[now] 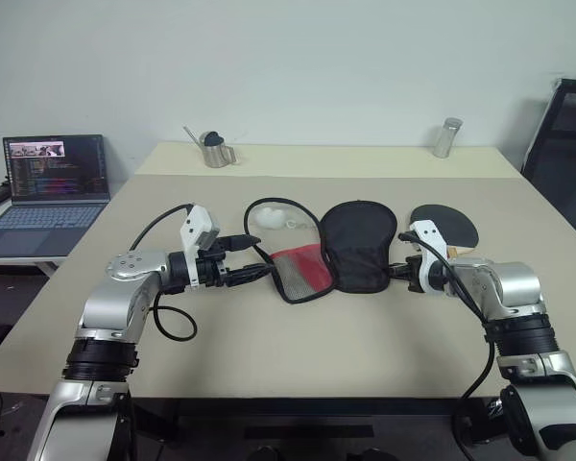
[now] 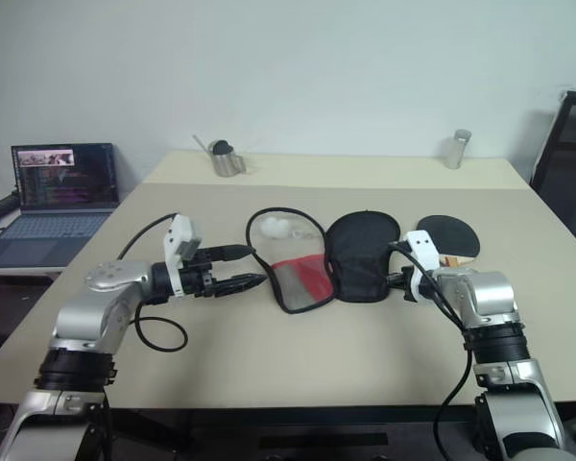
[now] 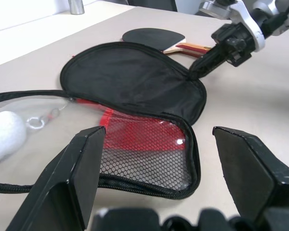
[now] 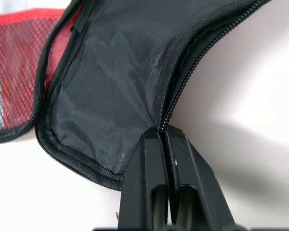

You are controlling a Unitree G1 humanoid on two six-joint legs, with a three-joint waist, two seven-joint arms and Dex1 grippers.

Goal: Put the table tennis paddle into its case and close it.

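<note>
The case lies spread open on the table, its black half on the right and its red mesh half on the left. My right gripper is shut on the zip edge at the black half's right rim, as the right wrist view shows close up. The table tennis paddle rests flat just behind that hand, black face up, outside the case. My left gripper stands open at the left rim of the mesh half, with nothing held between its fingers.
A white ball-like thing on a ring lies under the clear plastic of the case's left half. A metal pitcher and a metal cup stand at the far edge. A laptop is at the left, a black chair at the right.
</note>
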